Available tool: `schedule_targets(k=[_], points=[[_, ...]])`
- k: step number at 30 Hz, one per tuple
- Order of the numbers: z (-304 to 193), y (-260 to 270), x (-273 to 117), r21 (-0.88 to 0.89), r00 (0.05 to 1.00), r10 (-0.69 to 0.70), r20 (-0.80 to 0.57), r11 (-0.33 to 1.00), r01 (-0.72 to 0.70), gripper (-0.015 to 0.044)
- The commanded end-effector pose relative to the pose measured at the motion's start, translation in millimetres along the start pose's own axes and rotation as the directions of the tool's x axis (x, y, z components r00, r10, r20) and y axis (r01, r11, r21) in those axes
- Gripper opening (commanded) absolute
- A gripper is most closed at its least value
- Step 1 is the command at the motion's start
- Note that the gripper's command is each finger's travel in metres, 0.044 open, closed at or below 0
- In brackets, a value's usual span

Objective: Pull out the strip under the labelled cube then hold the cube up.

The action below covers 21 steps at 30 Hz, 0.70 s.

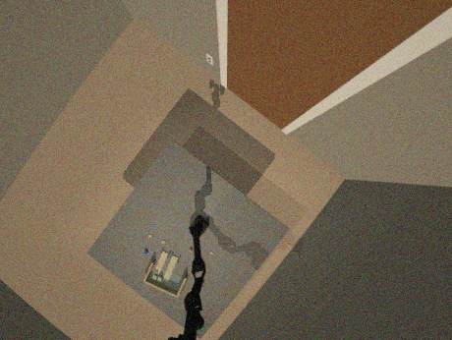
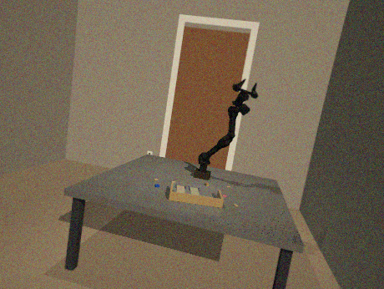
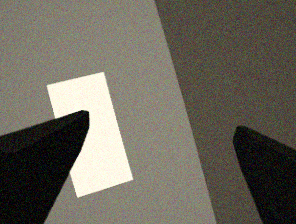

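Labelled cube, can't pick it out at this size, sorry, no label is readable and I can't tell which strip it's on. Two pale strips (image 1: 172, 266) (image 2: 194, 191) lie side by side in a shallow wooden tray (image 1: 162, 288) (image 2: 196, 201) on the bench (image 1: 147, 197) (image 2: 125, 175). A little blue object (image 1: 146, 251) (image 2: 157, 185) sits outside it, near one end. My fingers (image 2: 239, 86) are wide apart with nothing between them, way up above the bench, and my wrist view's just a bright white rectangle (image 3: 107, 135) partly behind one fingertip.
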State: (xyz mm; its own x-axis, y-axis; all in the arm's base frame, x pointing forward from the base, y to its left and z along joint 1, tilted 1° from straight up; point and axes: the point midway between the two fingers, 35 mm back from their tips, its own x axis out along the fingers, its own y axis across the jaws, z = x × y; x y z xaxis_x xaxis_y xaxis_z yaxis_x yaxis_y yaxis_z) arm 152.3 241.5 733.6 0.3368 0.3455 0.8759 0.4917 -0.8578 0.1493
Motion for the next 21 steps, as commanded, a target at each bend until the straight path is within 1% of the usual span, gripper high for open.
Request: schedule_targets(k=[1,3,6,11,16,21], points=[[-3,0,-1,0.007,1.000,0.001,-0.006,1.000,-0.001,0.0400],[-25,1,-5,0.064,0.998,0.008,-0.056,0.998,-0.005,0.0400],[-72,8,-19,0.195,0.986,0.039,-0.161,0.981,-0.007,0.0400],[-138,38,-50,0.415,0.944,0.132,-0.302,0.910,0.006,0.0400],[-182,84,-85,0.623,0.885,0.262,-0.385,0.782,0.039,0.0400],[-203,141,-123,0.791,0.815,0.414,-0.405,0.605,0.086,0.0400]])
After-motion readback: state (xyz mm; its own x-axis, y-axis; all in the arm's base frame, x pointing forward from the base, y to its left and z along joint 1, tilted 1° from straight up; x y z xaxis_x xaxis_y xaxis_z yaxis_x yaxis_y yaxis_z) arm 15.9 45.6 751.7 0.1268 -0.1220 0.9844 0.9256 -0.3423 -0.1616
